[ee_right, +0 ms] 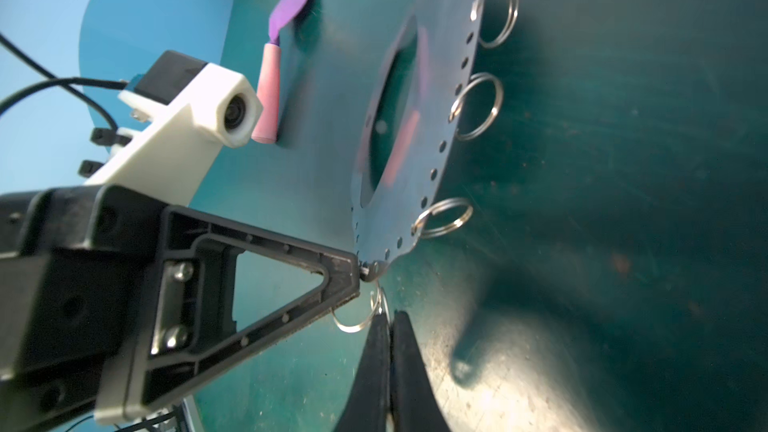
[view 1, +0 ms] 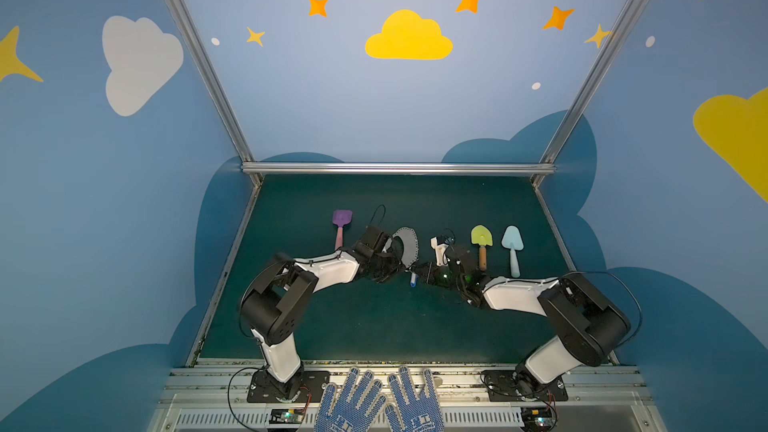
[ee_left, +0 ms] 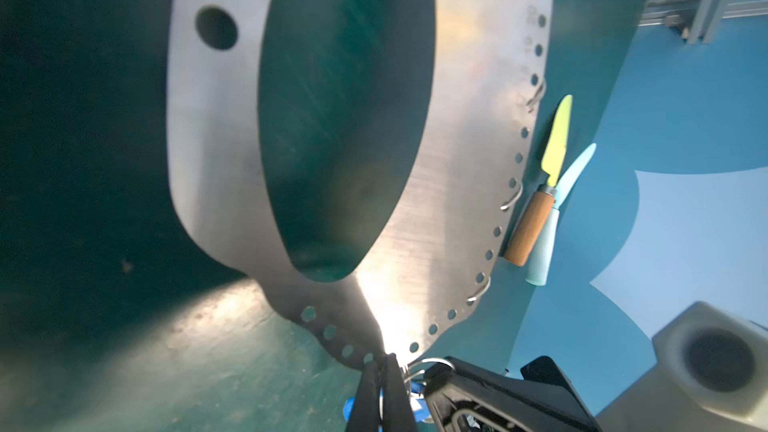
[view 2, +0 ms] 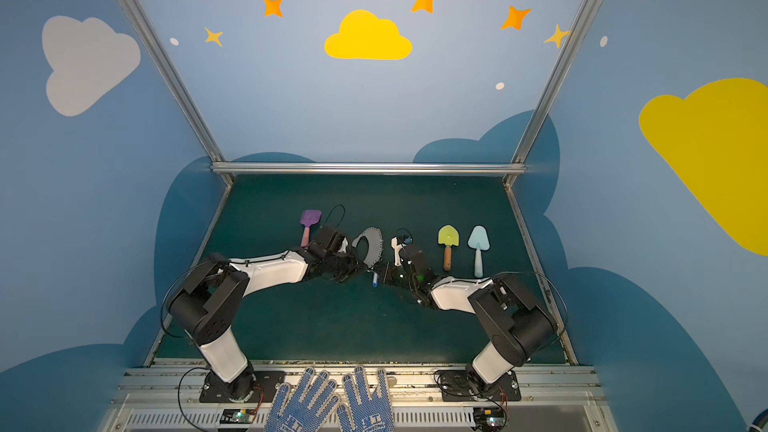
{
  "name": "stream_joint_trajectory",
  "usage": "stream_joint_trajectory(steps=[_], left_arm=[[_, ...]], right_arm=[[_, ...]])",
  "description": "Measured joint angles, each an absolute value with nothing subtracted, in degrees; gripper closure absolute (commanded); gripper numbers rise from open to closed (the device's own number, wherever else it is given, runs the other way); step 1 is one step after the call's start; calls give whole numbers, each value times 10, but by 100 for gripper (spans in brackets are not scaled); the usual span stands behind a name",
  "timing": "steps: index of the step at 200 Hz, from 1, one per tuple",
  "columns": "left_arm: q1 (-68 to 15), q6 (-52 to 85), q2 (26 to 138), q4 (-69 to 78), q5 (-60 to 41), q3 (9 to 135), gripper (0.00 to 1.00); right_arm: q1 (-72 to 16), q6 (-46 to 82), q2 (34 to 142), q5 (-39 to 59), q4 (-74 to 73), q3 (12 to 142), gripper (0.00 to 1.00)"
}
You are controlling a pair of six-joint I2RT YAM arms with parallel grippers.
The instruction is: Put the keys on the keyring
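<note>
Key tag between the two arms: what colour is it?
The key tag is blue, clearest in a top view.

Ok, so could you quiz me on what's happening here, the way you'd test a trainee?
1. True or false: the keyring lies flat on the green mat, untouched.
2. How many toy shovels lie on the mat? A two, B three, C five.
3. Fill in: the tag on the keys is coloured ____.
Key: 1 false, the left gripper is shut on its edge and holds it tilted up. 2 B. 3 blue.
</note>
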State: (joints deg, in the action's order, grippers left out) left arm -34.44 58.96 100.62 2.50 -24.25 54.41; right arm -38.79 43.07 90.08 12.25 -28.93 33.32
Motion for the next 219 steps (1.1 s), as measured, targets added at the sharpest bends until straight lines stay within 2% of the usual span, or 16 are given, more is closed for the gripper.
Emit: stream_joint_trajectory(steps=[26,50,103,174,219], left_arm=[[-342,587,987,26,-244,544,96],[-340,577,964,22,-239,544,88],[-338,562,953,-7,-232,544,78],[-314,533,892,-51,-223,544,77],[-294,493,839,-85,-222,562,80]], right_arm=[[-388,409,880,116,-293,331,100],[-391,390,863,116,-305,331,100],[-392,362,848,116,-336,332,100],[-392,333,825,119,-352,338,100],[-392,306,804,122,-349,339,100]])
